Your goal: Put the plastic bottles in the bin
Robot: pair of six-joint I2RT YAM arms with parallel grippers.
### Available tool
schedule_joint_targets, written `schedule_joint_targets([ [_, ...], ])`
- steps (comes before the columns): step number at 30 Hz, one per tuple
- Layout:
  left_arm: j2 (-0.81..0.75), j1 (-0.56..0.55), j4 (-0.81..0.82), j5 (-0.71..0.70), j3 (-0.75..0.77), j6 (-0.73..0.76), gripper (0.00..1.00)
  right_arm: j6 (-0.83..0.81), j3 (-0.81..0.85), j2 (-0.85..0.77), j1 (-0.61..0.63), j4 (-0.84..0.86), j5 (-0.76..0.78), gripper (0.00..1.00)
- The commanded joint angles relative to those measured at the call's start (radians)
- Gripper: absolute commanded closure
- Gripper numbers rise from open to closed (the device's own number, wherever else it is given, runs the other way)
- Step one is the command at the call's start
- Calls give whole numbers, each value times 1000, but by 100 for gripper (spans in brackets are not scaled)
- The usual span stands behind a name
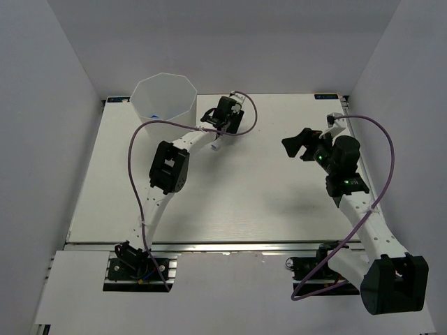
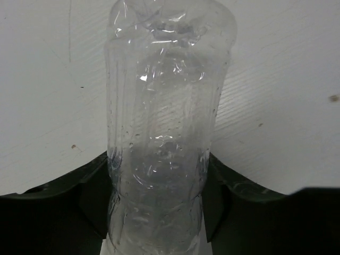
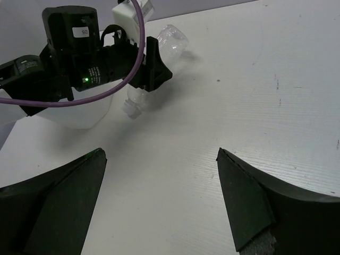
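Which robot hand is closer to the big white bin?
Left. The left gripper, shut on a clear bottle, sits just to the right of the bin. The right gripper, open, hangs far off over the right side of the table.

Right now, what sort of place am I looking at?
Probably a robotics lab test cell: a white table boxed in by plain white walls, two cabled arms bolted at its near edge, and a bin and clear plastic bottle as props.
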Motion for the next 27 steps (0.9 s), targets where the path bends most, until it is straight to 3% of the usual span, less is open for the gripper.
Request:
schedule_joint_targets([
  [1, -166, -8, 9, 100, -20, -43, 41, -7, -3, -18, -4, 50, -4, 11],
  [3, -230, -17, 31, 116, -47, -42, 48, -7, -1, -24, -4, 50, -16, 11],
  [10, -556, -44, 154, 97, -164, -95, 47, -7, -32, -55, -4, 64, -12, 11],
  [14, -685, -43, 186, -20, -150, -95, 47, -11, -32, -64, -4, 61, -17, 11],
  [15, -697, -43, 189, -106, -146, -92, 47, -13, -32, -66, -5, 61, -15, 11],
  [18, -744, -15, 195, -204, -150, -74, 47, -17, -32, -66, -5, 56, -13, 11],
  [24, -840, 144, 229, -209, -294, -169, 47, -20, -32, -58, -5, 58, -21, 11],
  [25, -873, 181, 243, -202, -366, -193, 46, -20, -32, -55, -5, 58, -23, 11],
  [27, -918, 205, 345, -196, -476, -195, 30, -25, -37, -47, -5, 66, -27, 11],
])
